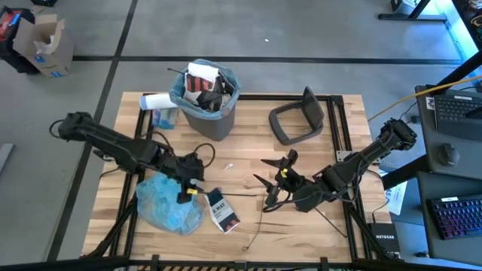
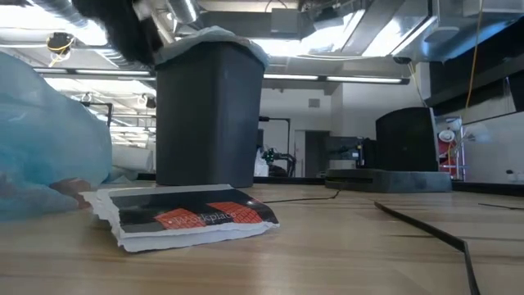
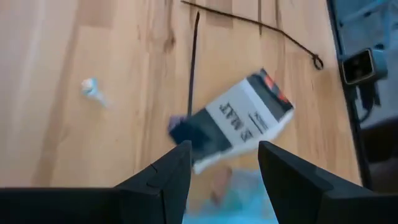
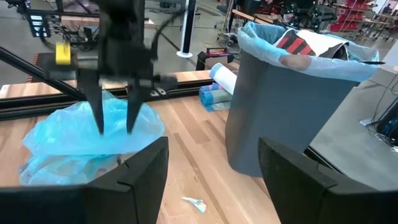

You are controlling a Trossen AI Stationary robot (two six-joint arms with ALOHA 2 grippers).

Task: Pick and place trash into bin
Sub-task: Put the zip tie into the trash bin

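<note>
Wooden slatted tabletop (image 1: pixel 248 150) carries my dark grey tapered bin (image 1: pixel 208 105), already stuffed, at its far edge. Crumpled blue plastic bag (image 1: pixel 169 205) lies under my left gripper (image 1: pixel 185 191), jaws apart and empty, beside the red-black-white printed packet (image 1: pixel 222 211). My right gripper (image 1: pixel 275 190) waits open nearby, clear.

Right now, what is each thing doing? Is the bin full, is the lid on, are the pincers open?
Bin: upright, lid off, stuffed with trash to the rim.
Lid: lying on the table beside the bin.
Packet: flat on the table, not held.
Blue bag: crumpled on the table.
Left pincer: open, empty, above the packet.
Right pincer: open, empty.
</note>
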